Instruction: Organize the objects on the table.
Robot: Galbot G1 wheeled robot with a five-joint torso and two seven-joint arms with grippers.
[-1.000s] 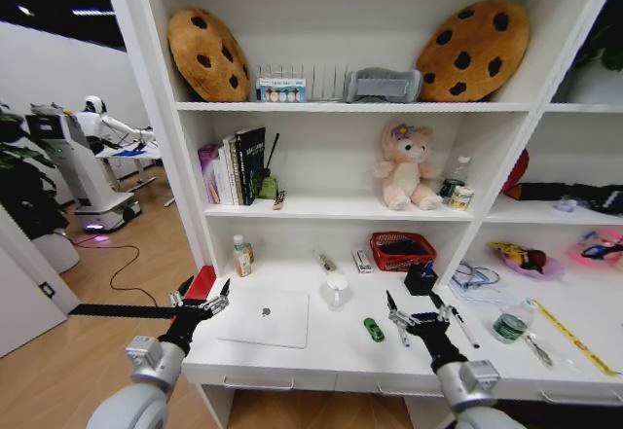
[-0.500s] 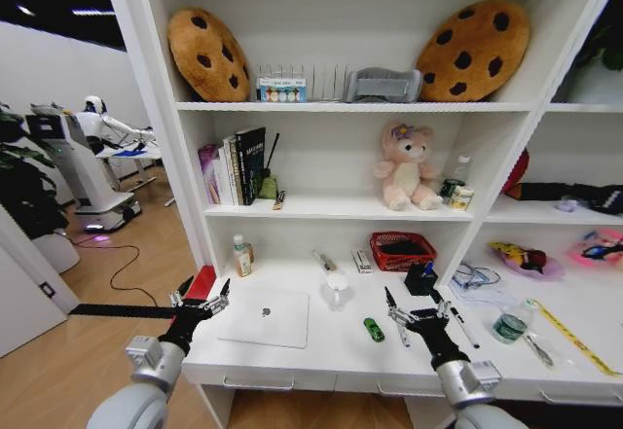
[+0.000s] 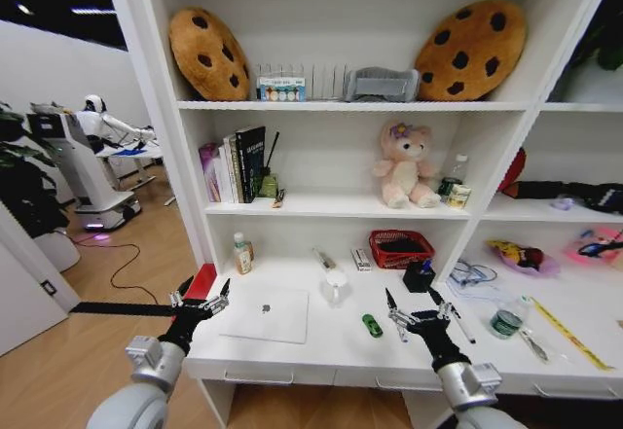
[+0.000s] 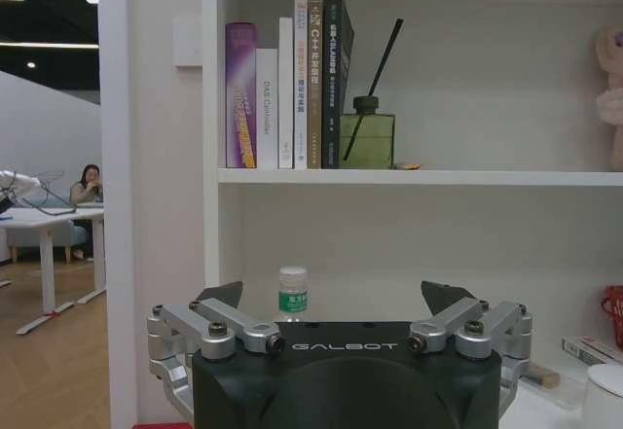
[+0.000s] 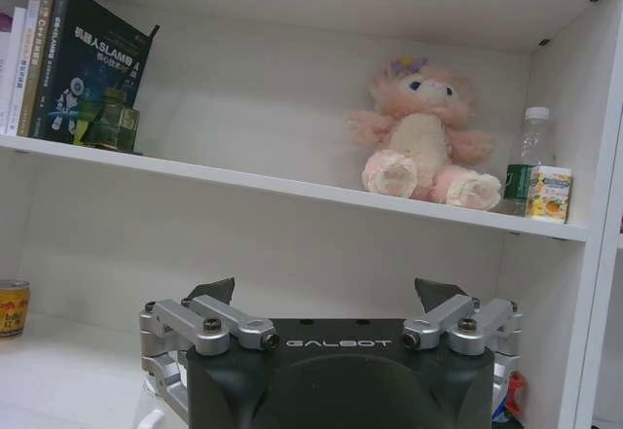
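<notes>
Laptop (image 3: 265,314) lies closed and flat on the desk (image 3: 321,351), just beside the left gripper (image 3: 201,303), which hovers at the desk's left front edge with fingers spread and nothing held. The right gripper (image 3: 416,314) hovers over the desk front right of centre, likewise spread wide and empty; both wrist views confirm parted fingers.

Near the right gripper: a small green item (image 3: 372,326) lies between it and the laptop, and pens (image 3: 456,320) lie just beside it. Further right stand a clear bottle with a green label (image 3: 506,319) and a yellow ruler (image 3: 571,332) running along the desk. A white cup (image 3: 336,283), a red basket (image 3: 402,249) and a black holder (image 3: 420,277) sit toward the back.

Handling, as judged: the laptop is stiff, smooth and the heaviest piece; it lies flush, so it probably needs an edge grip at the overhang or a slide, and it may slip. The pens and ruler are light, thin and low-lying, best pinched across the middle. The bottle looks rigid and light; take it around the body below the lid. The green item is tiny and likely to skid.

Writing: "GALBOT" is stamped on each gripper body. The laptop lid bears a small logo, not legible. The left wrist view shows books (image 4: 284,93) with spine lettering, one reading "DAS Controller" as far as can be made out. In the right wrist view a dark book (image 5: 91,69) carries "SLAM" in its title.
</notes>
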